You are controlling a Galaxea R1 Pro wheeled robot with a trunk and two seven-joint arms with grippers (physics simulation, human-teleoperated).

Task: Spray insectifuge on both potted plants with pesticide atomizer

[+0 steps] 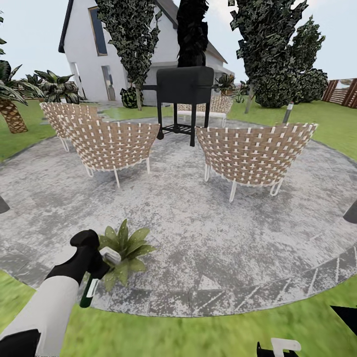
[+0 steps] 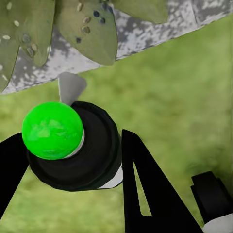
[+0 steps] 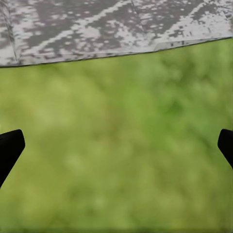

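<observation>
My left gripper (image 1: pixel 94 265) is shut on the pesticide atomizer (image 1: pixel 89 291), whose slim dark green body hangs below the hand while its greyish nozzle head points at a potted plant (image 1: pixel 124 248). That plant is a low rosette of pointed green leaves at the near edge of the round patio (image 1: pixel 198 218). In the left wrist view the atomizer (image 2: pixel 97 155) sits between the black fingers (image 2: pixel 145 194), with a bright green ball on its end and speckled leaves (image 2: pixel 92 34) just beyond. My right gripper (image 3: pixel 116 148) is open over grass. The second potted plant is out of view.
Several woven wicker chairs (image 1: pixel 255 153) and a black grill (image 1: pixel 184 89) stand on the patio beyond the plant. Lawn (image 1: pixel 198 337) lies under me. A white house (image 1: pixel 89 49), dark trees and a palm (image 1: pixel 12 106) rise behind, with a brown fence (image 1: pixel 342 91) at far right.
</observation>
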